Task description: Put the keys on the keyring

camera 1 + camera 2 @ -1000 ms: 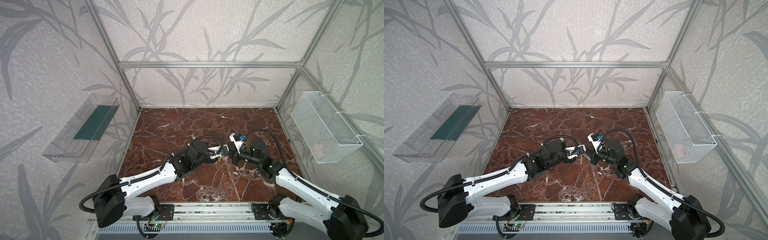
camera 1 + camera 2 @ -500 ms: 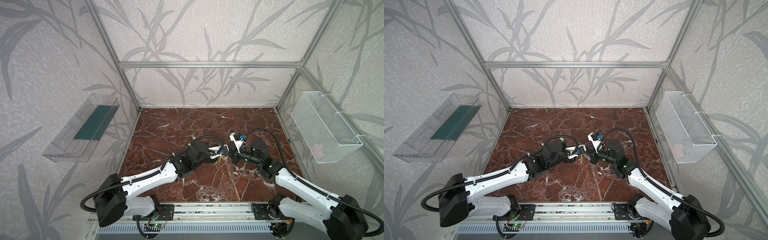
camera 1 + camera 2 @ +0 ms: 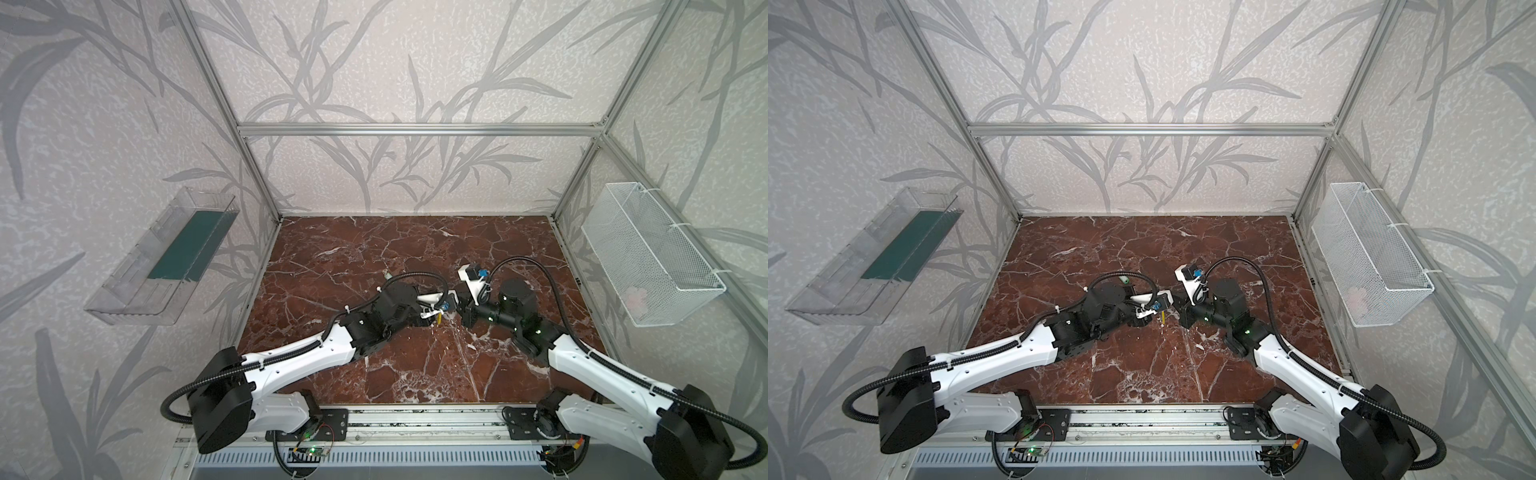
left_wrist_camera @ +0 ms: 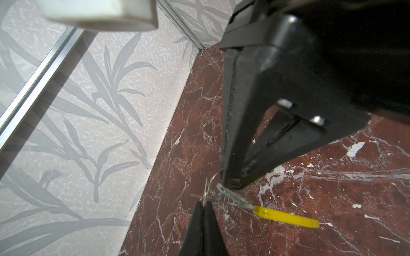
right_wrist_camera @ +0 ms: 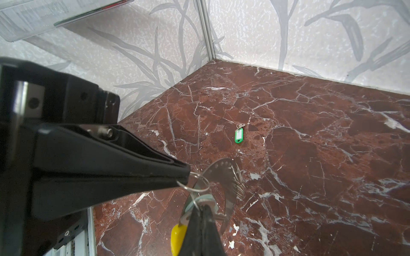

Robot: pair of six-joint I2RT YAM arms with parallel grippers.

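Looking down in both top views, the left gripper (image 3: 436, 315) and right gripper (image 3: 455, 313) meet tip to tip low over the middle of the red marble tabletop (image 3: 415, 374). Only a yellow speck of the keyring (image 3: 1163, 318) shows between them. One mint-headed key (image 3: 1124, 281) lies flat on the marble farther back, well apart. From the left wrist, the left fingers (image 4: 195, 226) are clenched on thin grey wire, the yellow tab (image 4: 286, 217) sticking out beside them. From the right wrist, the right fingers (image 5: 193, 228) pinch the same metal bundle, partly hiding it. The ring looks light, stiff and slippery, best gripped on bare wire away from its opening; the key, small and flat, by its plastic head. No second key is findable, and the ring's opening is too fine to see.
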